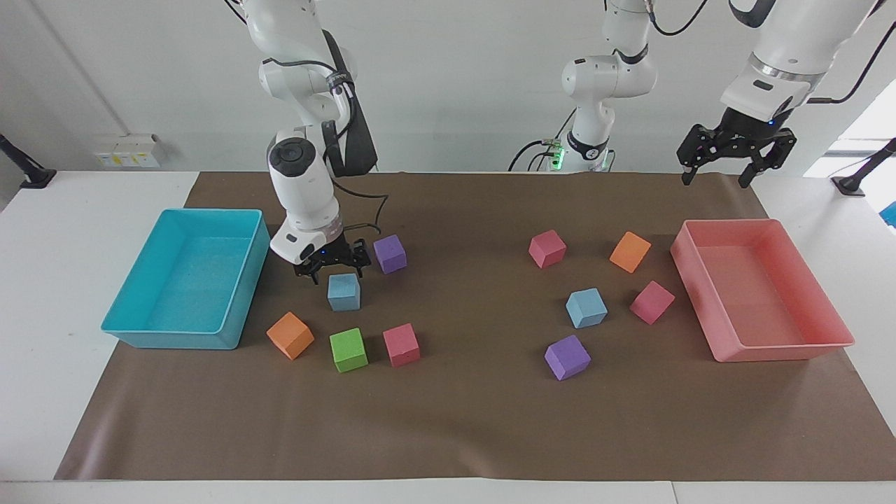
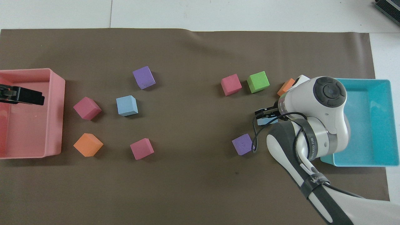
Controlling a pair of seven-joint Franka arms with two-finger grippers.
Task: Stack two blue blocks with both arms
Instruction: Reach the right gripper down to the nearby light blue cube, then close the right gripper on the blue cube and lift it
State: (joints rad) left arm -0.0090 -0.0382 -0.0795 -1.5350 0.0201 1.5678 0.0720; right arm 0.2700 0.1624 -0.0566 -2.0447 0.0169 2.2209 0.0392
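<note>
Two blue blocks [image 1: 344, 292] [image 1: 586, 307] lie apart. Our right gripper [image 1: 332, 267] hovers above one, fingers spread; next we lower and pinch. Left gripper [image 1: 735, 155] waits, fingers spread.

A robotics lab: two white arms [image 1: 308, 175] bolted at a counter [image 1: 42, 280] with a brown mat [image 1: 455, 420], foam cubes [image 1: 392, 253], plain white wall.
</note>
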